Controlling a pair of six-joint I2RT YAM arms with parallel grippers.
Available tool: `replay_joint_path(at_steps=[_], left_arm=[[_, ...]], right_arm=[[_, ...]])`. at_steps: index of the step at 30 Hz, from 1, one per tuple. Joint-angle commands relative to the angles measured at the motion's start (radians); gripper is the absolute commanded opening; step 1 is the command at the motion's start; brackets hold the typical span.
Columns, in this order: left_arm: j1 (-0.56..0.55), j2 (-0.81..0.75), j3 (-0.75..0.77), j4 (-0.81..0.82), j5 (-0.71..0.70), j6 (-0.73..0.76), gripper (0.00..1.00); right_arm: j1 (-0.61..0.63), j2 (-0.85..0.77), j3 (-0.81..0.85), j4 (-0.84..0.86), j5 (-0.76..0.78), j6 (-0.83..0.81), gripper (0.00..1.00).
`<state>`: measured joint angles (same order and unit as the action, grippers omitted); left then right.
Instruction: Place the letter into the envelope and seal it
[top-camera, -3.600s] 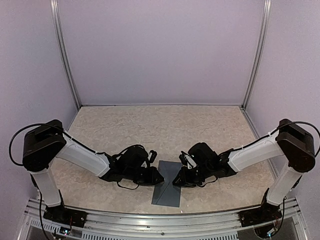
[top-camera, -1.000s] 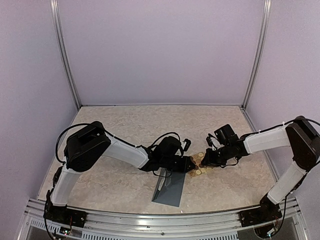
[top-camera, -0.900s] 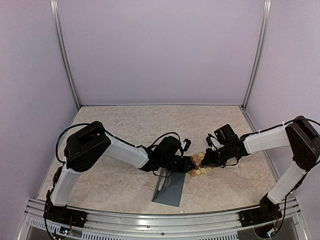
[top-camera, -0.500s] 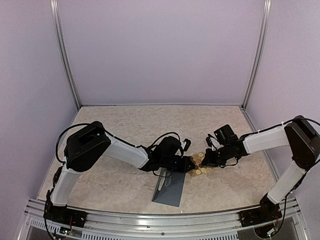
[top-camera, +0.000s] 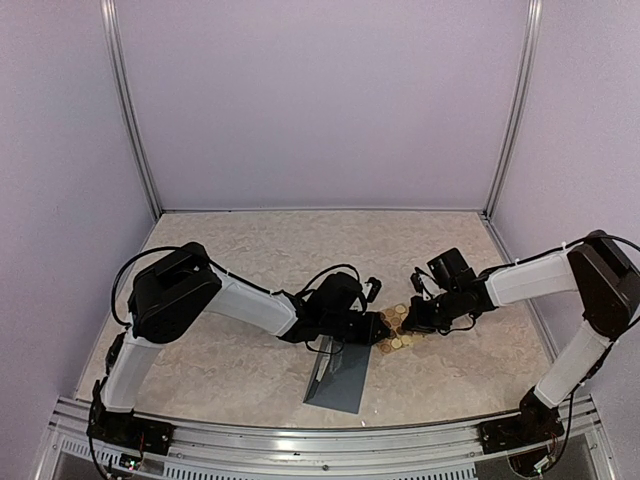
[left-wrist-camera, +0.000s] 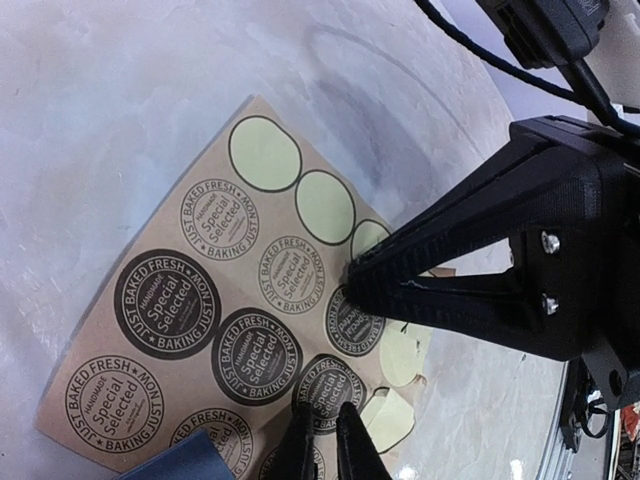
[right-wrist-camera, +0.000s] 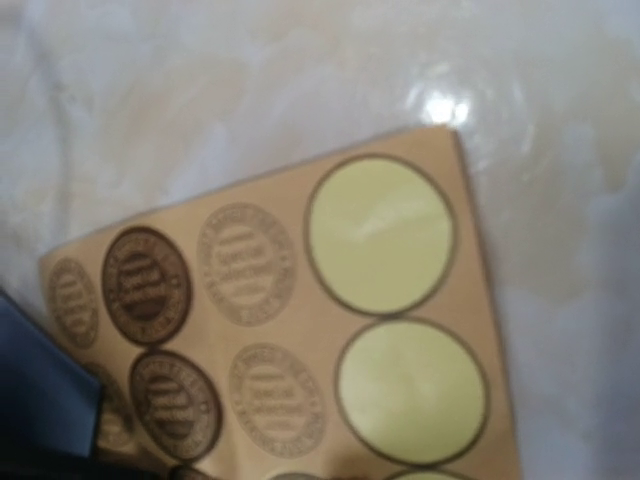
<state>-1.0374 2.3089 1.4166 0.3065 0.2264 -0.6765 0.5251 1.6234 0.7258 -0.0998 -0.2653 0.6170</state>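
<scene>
The slate-blue envelope (top-camera: 340, 380) lies near the front edge, its left side lifted; a corner shows in the left wrist view (left-wrist-camera: 185, 462) and the right wrist view (right-wrist-camera: 35, 395). No letter shows. Behind it to the right lies a brown sheet of round stickers (top-camera: 398, 335), (left-wrist-camera: 215, 290), (right-wrist-camera: 300, 330). My left gripper (top-camera: 380, 328) is shut, its tips (left-wrist-camera: 322, 408) on a dark sticker. My right gripper (top-camera: 408, 325) comes from the right, jaws together, its tip (left-wrist-camera: 352, 285) on the sheet at another sticker. Its own fingers barely show in the right wrist view.
Several pale yellow-green circles (left-wrist-camera: 265, 153) on the sheet have no sticker. Loose pale backing scraps (left-wrist-camera: 400, 355) lie at the sheet's edge. The floor is mottled beige (top-camera: 300, 250), with lilac walls on three sides and metal posts (top-camera: 130, 110) at the back corners.
3.6 s ago both grippers were on the envelope; they have since moved to the sticker sheet. Over the last second the right gripper has crept slightly left; the left has held still.
</scene>
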Motion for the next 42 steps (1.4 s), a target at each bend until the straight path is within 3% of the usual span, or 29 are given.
replay_joint_path(at_steps=[1,19,26,32,42], left_arm=[[0.012,0.028,0.003,-0.078,-0.042,-0.014,0.08],[0.019,-0.025,-0.005,-0.088,-0.057,-0.009,0.09],[0.013,-0.175,-0.014,-0.101,-0.036,0.076,0.25],[0.016,-0.395,-0.161,-0.122,-0.094,0.114,0.37],[0.015,-0.801,-0.609,-0.231,-0.358,0.028,0.33]], right_arm=[[-0.007,-0.046,0.0,0.033,-0.095,-0.003,0.0],[-0.008,-0.167,0.003,0.028,-0.141,0.008,0.0],[-0.008,-0.289,0.003,-0.026,-0.113,0.002,0.0],[-0.007,-0.388,-0.013,-0.026,-0.138,0.003,0.0],[0.041,-0.515,-0.084,0.04,-0.205,0.026,0.0]])
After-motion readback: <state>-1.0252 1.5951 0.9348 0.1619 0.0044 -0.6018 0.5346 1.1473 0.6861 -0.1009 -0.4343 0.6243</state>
